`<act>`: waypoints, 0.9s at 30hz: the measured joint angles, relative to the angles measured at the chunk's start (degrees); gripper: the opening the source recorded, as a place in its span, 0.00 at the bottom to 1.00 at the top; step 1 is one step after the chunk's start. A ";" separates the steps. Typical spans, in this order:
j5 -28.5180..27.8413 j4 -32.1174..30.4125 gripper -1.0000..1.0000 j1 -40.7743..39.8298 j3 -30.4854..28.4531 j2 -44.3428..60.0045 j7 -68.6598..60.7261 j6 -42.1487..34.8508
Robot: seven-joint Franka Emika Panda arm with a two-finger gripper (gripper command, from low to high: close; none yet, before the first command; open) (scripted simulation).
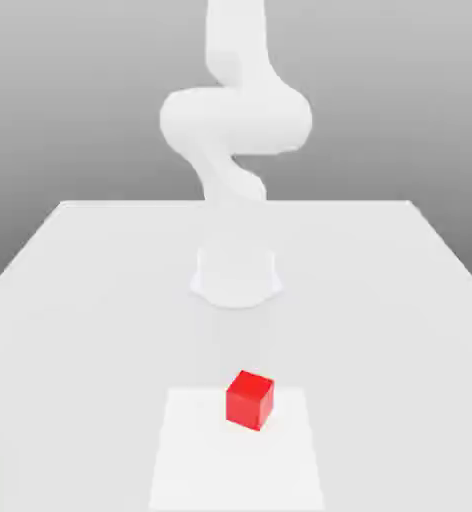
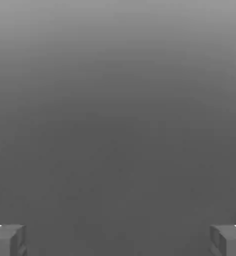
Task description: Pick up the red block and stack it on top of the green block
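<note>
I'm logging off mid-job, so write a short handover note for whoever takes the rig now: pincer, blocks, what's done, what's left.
Pincer: open and empty; its two fingertips stand wide apart in the hand view, with plain grey backdrop between them.
Red block: sits on the brighter square patch of the white table, in front of the arm's base in the exterior view, untouched.
Green block: I see none in these views; locate it before stacking.
Done: nothing yet.
Left: bring the pincer down over the red block, grasp it, lift it, then set it on the green block.
</note>
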 joint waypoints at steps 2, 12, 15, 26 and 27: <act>0.03 -3.20 0.50 -0.83 1.23 3.90 2.71 2.74; 0.39 -18.95 0.50 -4.19 6.24 23.32 16.04 16.35; 0.79 -24.13 0.50 -4.77 7.34 30.08 20.35 20.99; -6.37 -27.40 0.00 -1.31 2.39 53.07 30.59 39.11; -6.39 -27.40 0.00 -1.32 2.39 53.07 30.61 39.13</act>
